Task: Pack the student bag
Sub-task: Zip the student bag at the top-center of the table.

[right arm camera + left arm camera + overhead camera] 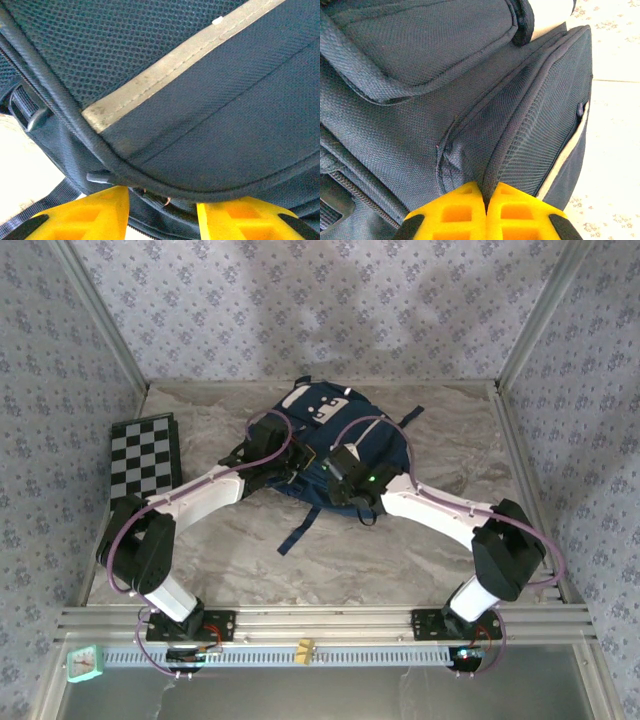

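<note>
On table (240,550), toward back: student bag (325,435); both arms stretch inward onto it; left gripper (485,189) fingers together, pinching fabric fold; right gripper (161,200) fingers apart, straddling bag's piped edge

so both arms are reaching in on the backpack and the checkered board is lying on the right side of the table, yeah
Not quite. The checkered board lies on the left side of the table, not the right; the top external view shows it. The rest holds: the left arm and the right arm both reach in on the student bag.
</note>
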